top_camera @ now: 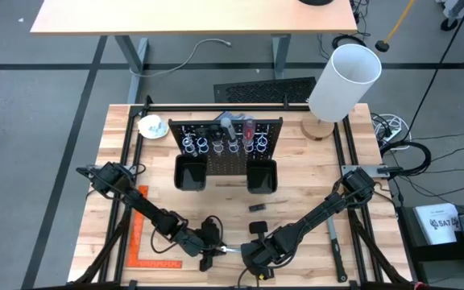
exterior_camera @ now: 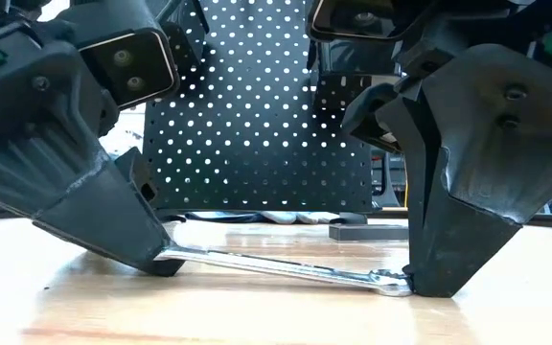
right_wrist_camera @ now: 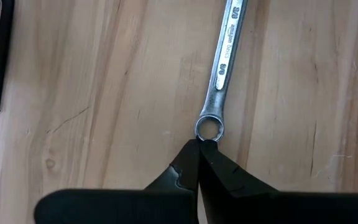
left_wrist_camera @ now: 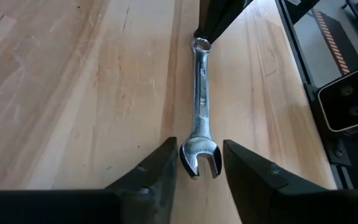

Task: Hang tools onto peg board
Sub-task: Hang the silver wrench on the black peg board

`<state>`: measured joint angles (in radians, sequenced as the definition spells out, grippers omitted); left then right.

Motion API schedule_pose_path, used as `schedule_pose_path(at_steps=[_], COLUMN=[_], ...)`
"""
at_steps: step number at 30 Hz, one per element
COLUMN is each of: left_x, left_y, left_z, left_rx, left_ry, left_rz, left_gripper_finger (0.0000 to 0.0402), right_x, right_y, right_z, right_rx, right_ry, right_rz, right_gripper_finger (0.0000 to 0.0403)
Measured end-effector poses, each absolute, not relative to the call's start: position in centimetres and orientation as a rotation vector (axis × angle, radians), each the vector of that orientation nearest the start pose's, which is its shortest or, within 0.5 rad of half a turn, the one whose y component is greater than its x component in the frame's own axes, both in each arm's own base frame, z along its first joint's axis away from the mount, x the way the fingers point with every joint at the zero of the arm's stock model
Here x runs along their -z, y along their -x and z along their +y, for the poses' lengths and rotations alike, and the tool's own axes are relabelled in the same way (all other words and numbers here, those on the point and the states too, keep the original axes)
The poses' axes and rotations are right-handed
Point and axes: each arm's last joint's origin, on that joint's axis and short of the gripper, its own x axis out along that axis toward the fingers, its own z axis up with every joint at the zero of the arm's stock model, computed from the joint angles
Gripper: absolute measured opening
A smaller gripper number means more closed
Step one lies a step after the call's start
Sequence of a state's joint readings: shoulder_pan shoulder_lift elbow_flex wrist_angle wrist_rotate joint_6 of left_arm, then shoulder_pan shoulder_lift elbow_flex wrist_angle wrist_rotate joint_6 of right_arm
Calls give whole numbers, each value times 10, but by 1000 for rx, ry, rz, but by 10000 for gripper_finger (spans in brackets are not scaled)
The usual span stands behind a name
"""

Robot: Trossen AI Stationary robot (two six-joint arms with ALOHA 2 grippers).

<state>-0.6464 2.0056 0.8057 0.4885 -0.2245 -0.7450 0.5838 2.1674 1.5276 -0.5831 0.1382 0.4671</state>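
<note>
Both arms matte black, chunky angular housings, round screw heads dotting gripper shells (glossy rounded-square panel on wrist block too). Fingers [left_wrist_camera: 247,180] dark, wedge-shaped, tapering to blunt tips.

Light butcher-block wooden table [top_camera: 312,173] framed by black metal rails. At about 1 o'clock on the table, a tall white cylindrical tube [top_camera: 342,82] rises from a round wooden base [top_camera: 321,129]. At 11 o'clock, a small white dish [top_camera: 152,126] lies just beside the frame. At 8 o'clock, an orange L-shaped carpenter's square [top_camera: 139,234] lies flat on the wood. Just below centre, a small black rectangular block [top_camera: 257,208] rests alone. At 4 o'clock, a long dark-handled bar [top_camera: 334,242] lies lengthwise. Beyond the table at 12 o'clock stands a pale wooden desk [top_camera: 192,16] on grey legs, over grey floor.
</note>
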Motion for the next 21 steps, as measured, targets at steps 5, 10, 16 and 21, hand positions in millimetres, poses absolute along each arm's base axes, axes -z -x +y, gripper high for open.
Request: schedule_pose_path(at_steps=[5, 10, 16, 21], left_x=[-72, -72, -72, -72], left_y=[-282, -281, -281, -282], left_z=[-203, -202, -202, -202], left_rx=[130, 131, 137, 142], left_ry=[395, 379, 359, 343], left_rz=[771, 775, 769, 767], left_gripper_finger=[80, 25, 18, 18], right_x=[-133, -133, -133, -134], right_y=[-364, -364, -364, -366], right_z=[236, 236, 236, 237], right_rx=[-111, -111, -112, -143], right_ry=[26, 26, 25, 46], right_rz=[1200, 1198, 1198, 1175], right_gripper_finger=[0, 0, 0, 1])
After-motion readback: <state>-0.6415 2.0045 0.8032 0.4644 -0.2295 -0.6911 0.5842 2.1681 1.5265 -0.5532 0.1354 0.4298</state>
